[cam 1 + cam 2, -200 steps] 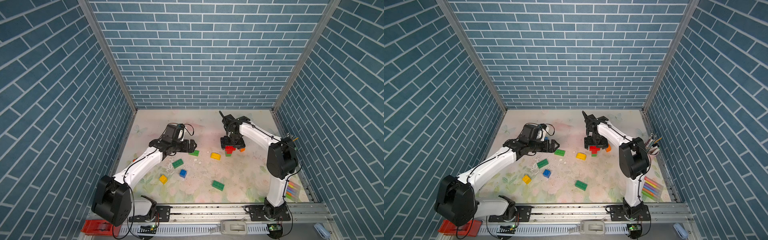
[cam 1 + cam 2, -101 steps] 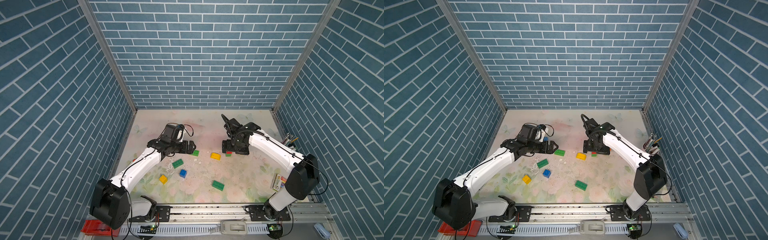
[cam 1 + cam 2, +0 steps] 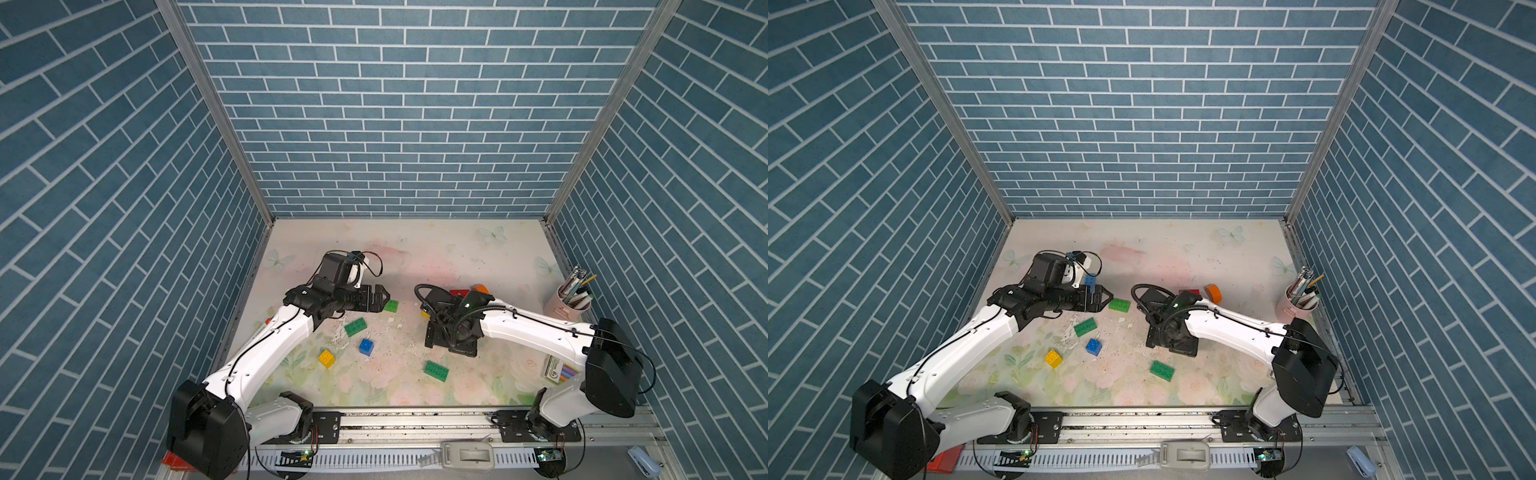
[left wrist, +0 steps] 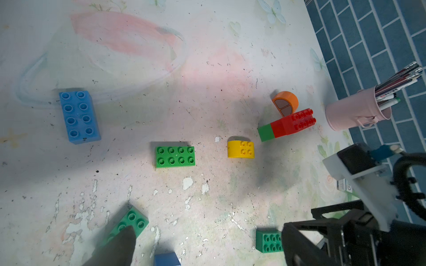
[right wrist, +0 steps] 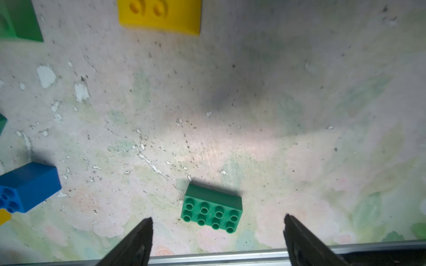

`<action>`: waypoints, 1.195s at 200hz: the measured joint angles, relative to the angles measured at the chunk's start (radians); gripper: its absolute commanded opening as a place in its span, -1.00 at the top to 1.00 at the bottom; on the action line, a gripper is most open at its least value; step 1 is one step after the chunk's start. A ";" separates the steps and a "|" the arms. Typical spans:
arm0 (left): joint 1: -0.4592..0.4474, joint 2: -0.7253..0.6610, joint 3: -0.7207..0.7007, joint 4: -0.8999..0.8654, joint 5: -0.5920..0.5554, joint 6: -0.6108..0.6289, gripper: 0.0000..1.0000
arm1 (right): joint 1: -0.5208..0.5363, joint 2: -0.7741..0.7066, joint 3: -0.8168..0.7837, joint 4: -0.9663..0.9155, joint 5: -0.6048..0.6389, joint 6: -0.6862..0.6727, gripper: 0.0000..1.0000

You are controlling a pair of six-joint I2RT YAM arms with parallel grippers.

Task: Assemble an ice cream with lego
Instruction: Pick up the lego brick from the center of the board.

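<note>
Above the table (image 3: 415, 257) front, shows right gripper (image 5: 217, 217) spread and empty over a green oblong lego brick (image 5: 212, 211). Shows left gripper (image 3: 382, 299) gaping, holding nothing. Looks light, rigid, slick; pinch smooth side walls beneath studs.

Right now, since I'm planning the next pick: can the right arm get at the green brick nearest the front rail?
Probably yes. The right hand hangs open just over that green brick, its fingers to either side, with the brick showing between them.
</note>
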 measured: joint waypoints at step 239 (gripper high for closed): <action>0.000 -0.046 -0.053 -0.014 0.016 0.001 -0.99 | 0.113 0.073 -0.159 0.186 -0.042 0.288 -0.24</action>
